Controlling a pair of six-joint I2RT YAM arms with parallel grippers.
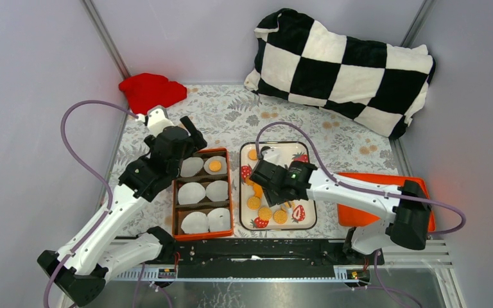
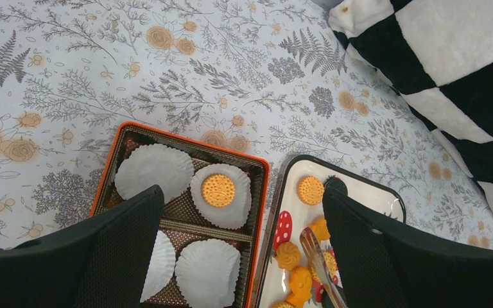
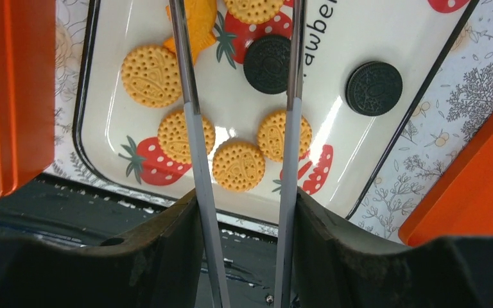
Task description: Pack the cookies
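The left end effector (image 2: 244,192) gapes empty above the orange box (image 2: 167,136). The right end effector (image 3: 244,205) clamps tongs (image 3: 189,115) over cookies (image 3: 238,165) on the tray (image 3: 372,32) by the worktop (image 1: 231,109) near edge; whether the tips touch one is unclear.

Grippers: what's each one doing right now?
Left gripper: open, holding nothing.
Right gripper: closed on the tongs; their tips are over the tray.

2 white-and-black arms (image 1: 112,212) trail purple cables (image 1: 63,131).
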